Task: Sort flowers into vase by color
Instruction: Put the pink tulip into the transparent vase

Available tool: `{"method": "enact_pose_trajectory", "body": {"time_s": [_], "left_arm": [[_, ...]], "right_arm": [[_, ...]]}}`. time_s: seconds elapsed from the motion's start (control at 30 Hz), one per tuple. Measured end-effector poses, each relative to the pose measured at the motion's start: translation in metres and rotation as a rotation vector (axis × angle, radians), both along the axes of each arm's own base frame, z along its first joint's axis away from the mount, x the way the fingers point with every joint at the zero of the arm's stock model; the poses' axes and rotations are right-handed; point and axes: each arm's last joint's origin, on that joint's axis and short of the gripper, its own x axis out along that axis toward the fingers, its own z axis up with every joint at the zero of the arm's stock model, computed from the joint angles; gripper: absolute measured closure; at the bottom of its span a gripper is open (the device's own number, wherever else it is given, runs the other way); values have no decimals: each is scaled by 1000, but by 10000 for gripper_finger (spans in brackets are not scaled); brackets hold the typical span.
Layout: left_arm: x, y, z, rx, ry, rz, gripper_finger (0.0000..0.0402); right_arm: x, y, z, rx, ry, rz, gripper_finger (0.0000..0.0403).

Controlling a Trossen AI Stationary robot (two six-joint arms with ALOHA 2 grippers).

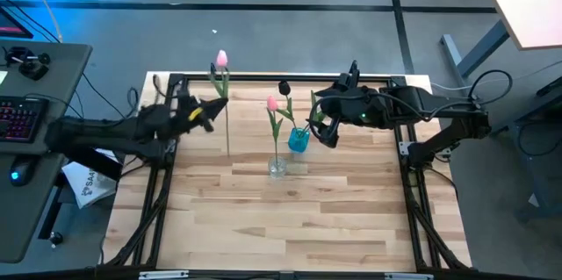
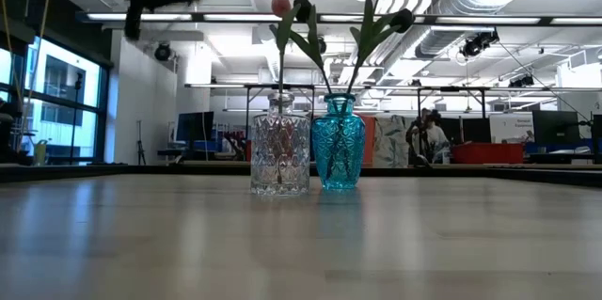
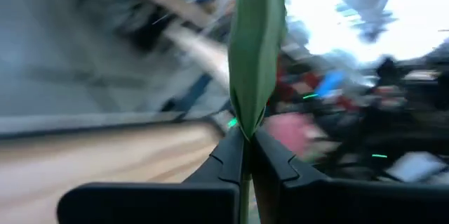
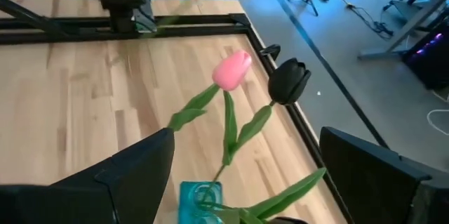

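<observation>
In the high view my left gripper (image 1: 209,115) is over the table's far left part, shut on a pink tulip (image 1: 221,59). Its long stem (image 1: 227,135) runs toward the near side. A clear vase (image 1: 277,168) holds the other pink tulip (image 1: 272,103). Right beside it, a blue vase (image 1: 299,140) holds a dark tulip (image 1: 284,88). The right wrist view shows that pink head (image 4: 233,69) and dark head (image 4: 289,81) above the blue vase (image 4: 200,199). My right gripper (image 4: 245,140) is open just right of the blue vase and touches nothing. My left gripper pinches the pink tulip between its two fingers (image 3: 277,157), where the green leaf (image 3: 256,48) meets the stem (image 3: 243,138). The fingers lie across the stem. The flower is lifted clear of the table. Its head is toward the far edge and its stem end toward the near side.
The two vases (image 2: 279,145) (image 2: 339,142) stand close together at the middle of the wooden table, toward its far edge. A black frame (image 1: 263,76) runs around the tabletop. A desk with a keyboard (image 1: 22,118) stands left of the table. Bare wood lies in front of the vases.
</observation>
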Motion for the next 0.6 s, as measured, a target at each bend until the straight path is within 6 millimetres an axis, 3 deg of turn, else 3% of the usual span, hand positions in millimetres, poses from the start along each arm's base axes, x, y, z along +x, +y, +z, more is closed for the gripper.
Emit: {"method": "enact_pose_trajectory", "body": {"time_s": [0.13,0.3,0.43,0.6], "left_arm": [[14,-30,14,132,-94,-35,401],[43,-57,-6,180,-159,-26,402],[71,-63,-16,271,-269,-80,401],[106,-58,-20,551,-317,-148,401]], "right_arm": [[-1,0,-1,-15,22,9,50],[-1,0,-2,-13,26,7,50],[-1,0,-2,-11,26,8,50],[-1,0,-2,-6,24,7,50]]}}
